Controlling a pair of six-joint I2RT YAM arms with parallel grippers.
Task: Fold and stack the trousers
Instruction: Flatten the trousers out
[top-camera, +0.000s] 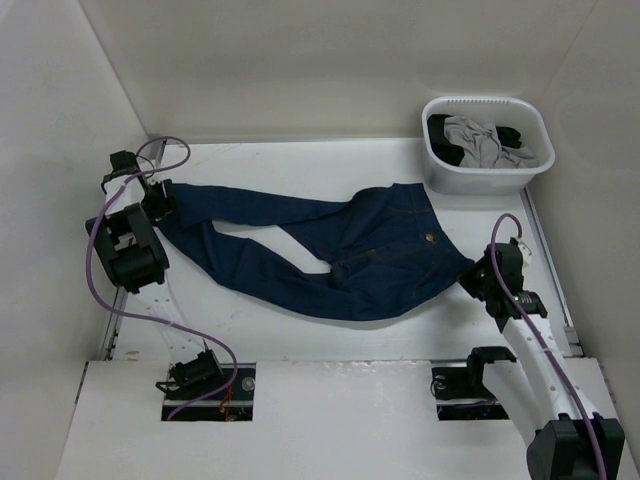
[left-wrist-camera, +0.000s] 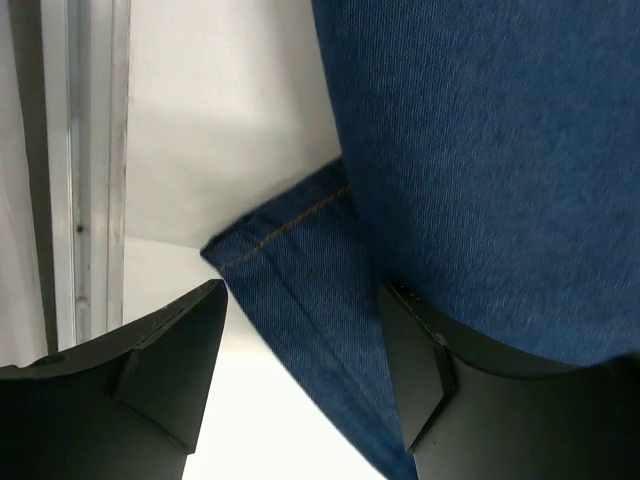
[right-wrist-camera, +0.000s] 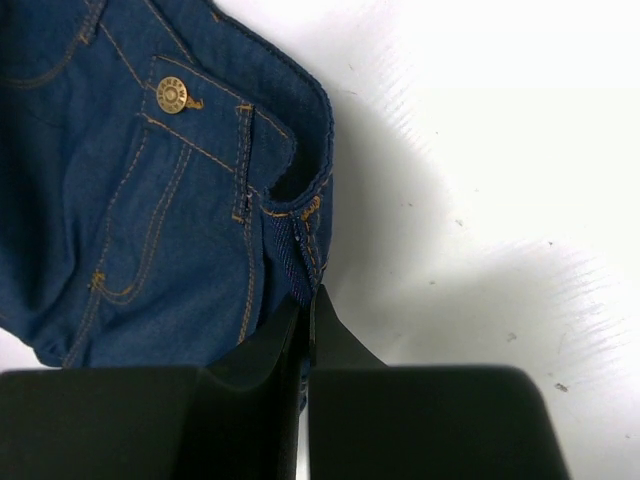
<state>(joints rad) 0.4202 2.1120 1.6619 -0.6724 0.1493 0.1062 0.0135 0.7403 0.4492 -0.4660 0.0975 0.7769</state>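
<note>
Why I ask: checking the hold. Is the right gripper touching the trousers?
Touching. Right wrist view shows the right gripper shut on the trousers at the waistband.

Bright, even light comes from above. In the right wrist view the flat white table top (right-wrist-camera: 480, 150) glares strongly, nearly washed out, and the dark navy-blue denim trousers (right-wrist-camera: 150, 200) throw a soft grey shadow to their right. The overhead view is sharp. In the left wrist view the denim looks a little soft.

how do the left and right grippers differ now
The left gripper is open with a jeans leg hem between its jaws; the right gripper is shut on the waistband. The left works at the leg end, the right at the waist end. Both are on the same jeans.
</note>
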